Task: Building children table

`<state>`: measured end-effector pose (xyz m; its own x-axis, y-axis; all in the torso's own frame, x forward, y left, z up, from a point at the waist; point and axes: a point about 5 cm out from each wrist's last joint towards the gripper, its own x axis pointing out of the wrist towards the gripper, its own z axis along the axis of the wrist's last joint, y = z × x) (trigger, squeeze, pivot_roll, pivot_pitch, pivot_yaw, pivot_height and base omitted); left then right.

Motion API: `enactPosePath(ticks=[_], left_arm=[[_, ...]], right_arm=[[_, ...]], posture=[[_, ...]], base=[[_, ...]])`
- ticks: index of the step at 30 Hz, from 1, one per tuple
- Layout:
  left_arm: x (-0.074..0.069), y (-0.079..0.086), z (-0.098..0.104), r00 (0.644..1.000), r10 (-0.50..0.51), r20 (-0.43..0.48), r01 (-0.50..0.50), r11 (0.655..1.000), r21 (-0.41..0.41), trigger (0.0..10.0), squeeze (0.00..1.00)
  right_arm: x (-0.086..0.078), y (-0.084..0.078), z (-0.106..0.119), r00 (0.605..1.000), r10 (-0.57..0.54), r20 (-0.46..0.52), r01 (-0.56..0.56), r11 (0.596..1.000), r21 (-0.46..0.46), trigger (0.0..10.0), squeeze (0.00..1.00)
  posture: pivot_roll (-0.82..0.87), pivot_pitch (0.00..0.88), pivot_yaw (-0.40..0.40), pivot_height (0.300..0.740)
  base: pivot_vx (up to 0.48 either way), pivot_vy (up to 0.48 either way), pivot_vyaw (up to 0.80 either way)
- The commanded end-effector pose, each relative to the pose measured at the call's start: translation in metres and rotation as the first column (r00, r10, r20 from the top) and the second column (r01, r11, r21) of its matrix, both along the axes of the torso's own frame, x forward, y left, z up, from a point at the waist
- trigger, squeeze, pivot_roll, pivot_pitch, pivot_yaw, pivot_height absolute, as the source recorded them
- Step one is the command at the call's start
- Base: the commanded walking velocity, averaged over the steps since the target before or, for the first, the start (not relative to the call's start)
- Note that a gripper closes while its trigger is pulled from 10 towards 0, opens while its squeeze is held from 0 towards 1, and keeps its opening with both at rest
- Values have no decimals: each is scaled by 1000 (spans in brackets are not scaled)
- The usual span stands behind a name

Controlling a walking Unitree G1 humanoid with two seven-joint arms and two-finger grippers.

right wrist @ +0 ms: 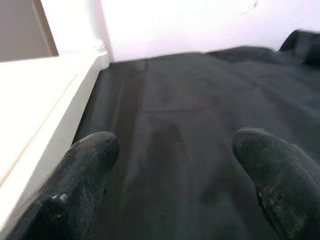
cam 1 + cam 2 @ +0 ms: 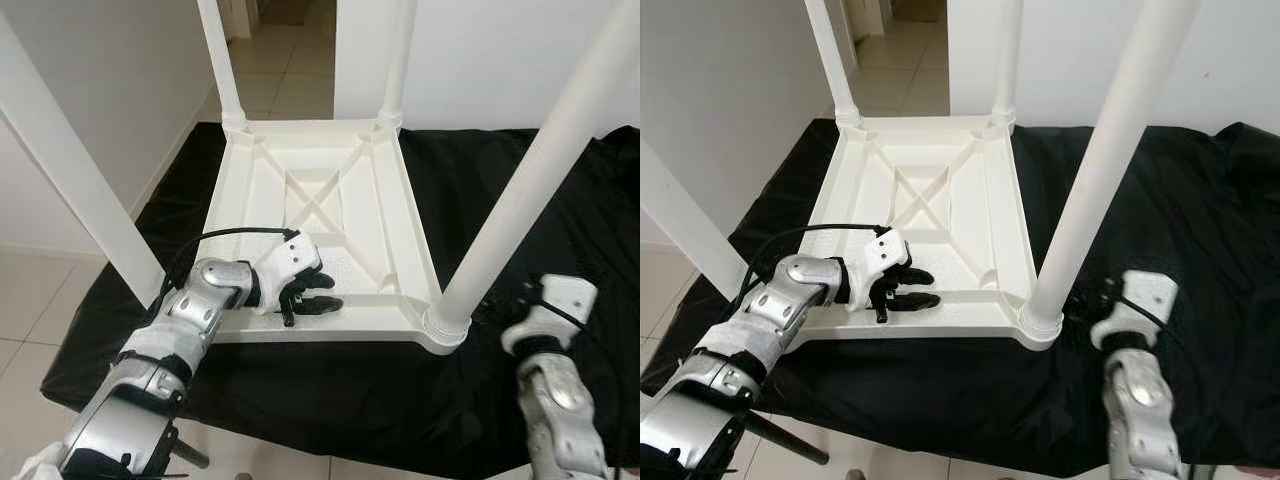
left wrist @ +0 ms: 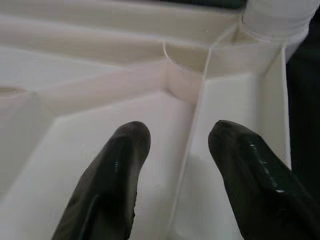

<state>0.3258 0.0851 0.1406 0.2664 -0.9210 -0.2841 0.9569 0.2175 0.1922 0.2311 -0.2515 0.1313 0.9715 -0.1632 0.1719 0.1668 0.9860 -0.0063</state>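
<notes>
The white plastic children's table (image 2: 320, 190) lies upside down on a black cloth (image 2: 500, 180), its four legs pointing up. The front right leg (image 2: 530, 190) and front left leg (image 2: 70, 170) rise close to me. My left gripper (image 2: 322, 292) rests inside the ribbed underside, just behind the front rim (image 2: 330, 325). It is open, and a thin rib (image 3: 192, 135) runs between its fingers (image 3: 120, 165). My right gripper (image 1: 175, 140) hovers open over the cloth, just right of the front right leg's base, with the table's side wall (image 1: 40, 100) beside it.
The cloth covers a low surface whose front edge (image 2: 300, 440) lies near my body. Pale floor tiles (image 2: 40, 290) lie to the left, a white wall stands behind, and a doorway (image 2: 290, 50) opens at the back.
</notes>
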Motion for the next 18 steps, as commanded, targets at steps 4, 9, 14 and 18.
enactPosePath(ticks=[4, 9, 14, 18], left_arm=[[10, 12, 16, 960, 254, 114, -237, 961, -145, 10000, 0], [-2, 31, 33, 950, 286, 128, -251, 939, -235, 10000, 0], [-13, 39, 41, 949, 290, 123, -244, 924, -293, 10000, 0], [-16, 38, 44, 950, 286, 121, -239, 922, -306, 10000, 0]], right_arm=[[-9, -4, 7, 999, 23, 46, -23, 1000, 6, 10000, 1000], [-23, 3, 12, 980, 197, 38, -198, 980, 1, 10000, 0], [-29, 9, 19, 937, 350, 24, -350, 937, -13, 10000, 0], [-32, 14, 21, 897, 443, 0, -443, 897, 1, 10000, 0]], posture=[[-104, 0, 63, 740], [-106, 0, 59, 740], [-124, 0, 73, 740], [-121, 0, 75, 740]], base=[[0, 0, 0], [0, 0, 0], [0, 0, 0], [0, 0, 0]])
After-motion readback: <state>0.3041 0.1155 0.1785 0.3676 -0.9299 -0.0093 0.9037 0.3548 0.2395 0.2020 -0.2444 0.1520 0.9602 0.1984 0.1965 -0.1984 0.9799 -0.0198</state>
